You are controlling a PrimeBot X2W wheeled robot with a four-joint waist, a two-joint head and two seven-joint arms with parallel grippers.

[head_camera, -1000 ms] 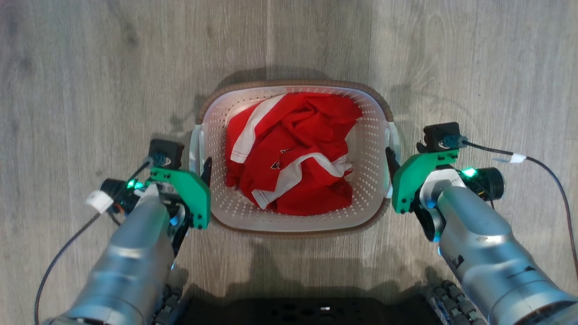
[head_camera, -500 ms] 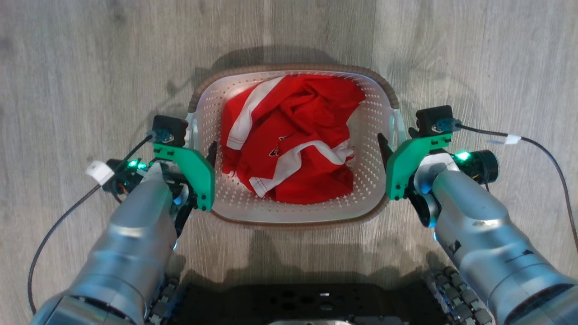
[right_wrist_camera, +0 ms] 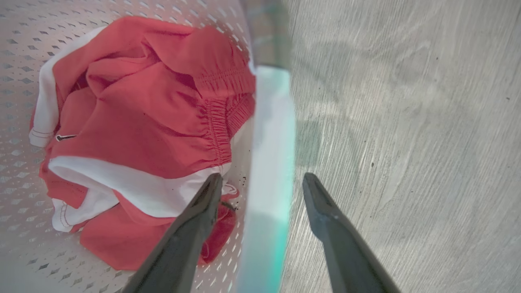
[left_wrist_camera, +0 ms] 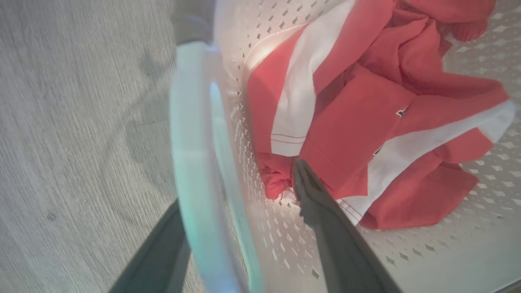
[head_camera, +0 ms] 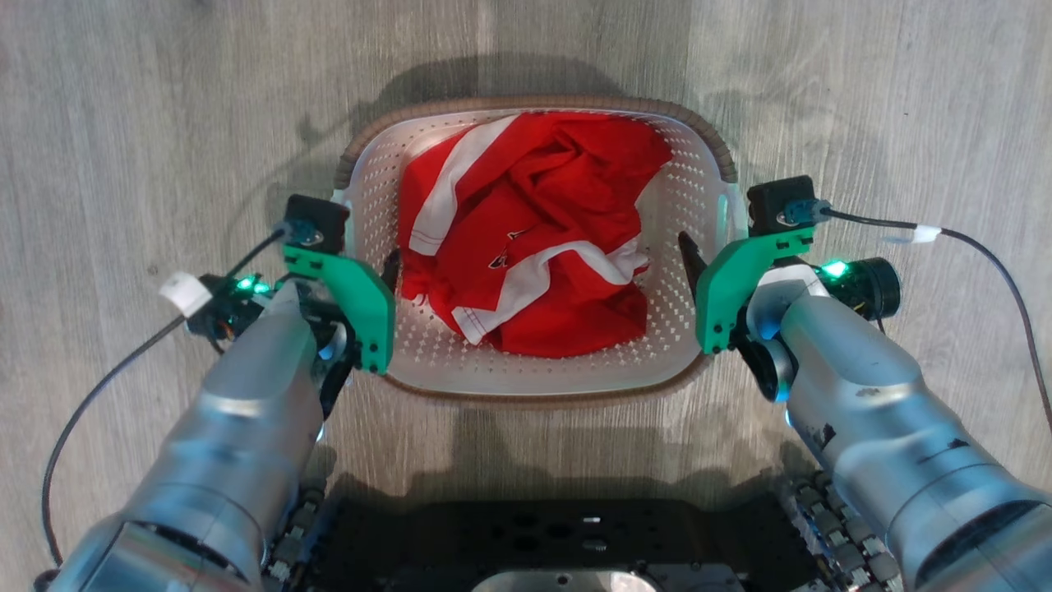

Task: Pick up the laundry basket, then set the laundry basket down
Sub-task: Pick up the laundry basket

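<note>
The laundry basket (head_camera: 526,103) is dead centre between both arms, over the grey wood floor (head_camera: 123,123), with a red and white garment (head_camera: 534,238) bundled inside. The right gripper (right_wrist_camera: 262,177) straddles the right handle (right_wrist_camera: 270,142), one finger inside the wall and one outside, with slim gaps on both sides. The left gripper (left_wrist_camera: 236,187) brackets the left handle (left_wrist_camera: 191,142) likewise, wide open and not pinching it.

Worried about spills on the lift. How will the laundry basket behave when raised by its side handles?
Probably stiff: the laundry basket is moulded perforated plastic. Likely light, holding only crumpled red clothing. It might tip if the left gripper and right gripper rise unevenly, each straddling one narrow handle.
</note>
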